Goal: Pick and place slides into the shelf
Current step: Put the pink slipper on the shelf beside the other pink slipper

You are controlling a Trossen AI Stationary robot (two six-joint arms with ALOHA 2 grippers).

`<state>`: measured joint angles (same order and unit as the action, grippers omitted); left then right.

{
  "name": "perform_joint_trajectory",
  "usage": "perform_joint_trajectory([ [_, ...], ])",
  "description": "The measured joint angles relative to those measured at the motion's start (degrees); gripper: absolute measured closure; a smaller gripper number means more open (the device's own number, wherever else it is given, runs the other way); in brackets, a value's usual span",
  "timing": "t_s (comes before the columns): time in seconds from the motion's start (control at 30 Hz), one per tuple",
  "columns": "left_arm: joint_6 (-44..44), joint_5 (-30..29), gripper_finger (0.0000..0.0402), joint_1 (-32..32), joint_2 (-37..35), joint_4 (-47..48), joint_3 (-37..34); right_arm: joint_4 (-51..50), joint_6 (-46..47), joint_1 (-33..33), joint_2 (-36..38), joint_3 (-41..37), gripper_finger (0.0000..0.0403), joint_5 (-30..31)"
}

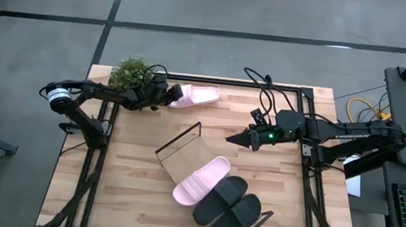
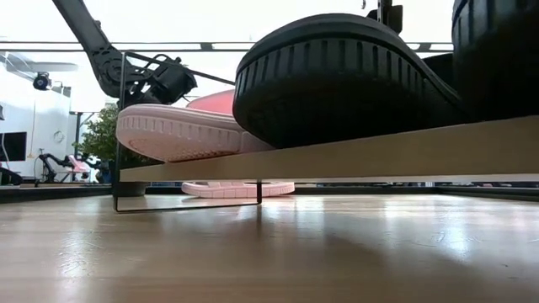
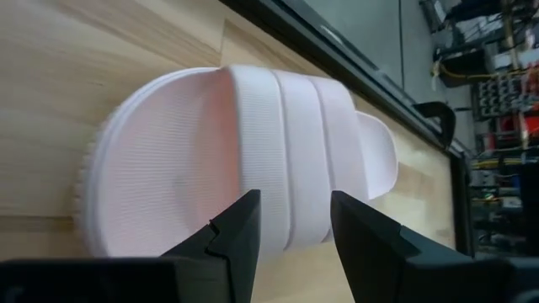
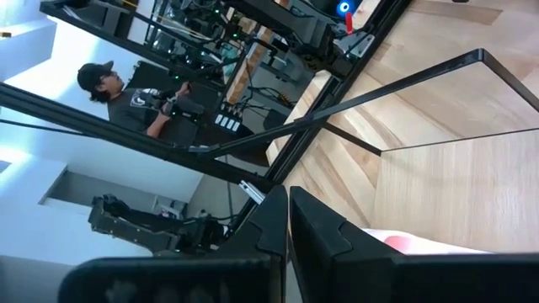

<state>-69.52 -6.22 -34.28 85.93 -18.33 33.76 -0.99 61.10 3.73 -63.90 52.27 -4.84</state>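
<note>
Loose pale pink rubber slide (image 1: 196, 95) flat at surface's far edge, long axis along that edge, left gripper (image 1: 164, 96) fingers (image 3: 238, 238) open astride its strap, long light-wood shelf (image 1: 183, 159) lying diagonally mid-surface with three slides, right gripper (image 1: 234, 139) fingers closed empty above, pale wooden surface (image 1: 134, 189), person (image 4: 126, 99) in room behind

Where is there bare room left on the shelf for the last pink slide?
The shelf is bare at its far end, between the wire frame end and the pink slide on the shelf. Its near end is crowded by the two black slides. The left gripper is open beside the loose pink slide.
</note>
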Motion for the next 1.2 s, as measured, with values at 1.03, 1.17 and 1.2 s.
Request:
perform_joint_trajectory([
  [1.03, -0.6, -0.1, 0.0272, -0.3, 0.6, 2.9, -0.3, 0.0, 0.4, 0.0, 0.0, 0.0, 0.0394, 0.4],
  [1.17, 0.1, 0.2, 0.0272, -0.3, 0.6, 2.8, -0.2, 0.0, 0.4, 0.0, 0.0, 0.0, 0.0394, 0.4],
  [1.2, 0.3, 0.2, 0.0272, -0.3, 0.6, 2.5, -0.1, 0.0, 0.4, 0.0, 0.0, 0.0, 0.0394, 0.4],
])
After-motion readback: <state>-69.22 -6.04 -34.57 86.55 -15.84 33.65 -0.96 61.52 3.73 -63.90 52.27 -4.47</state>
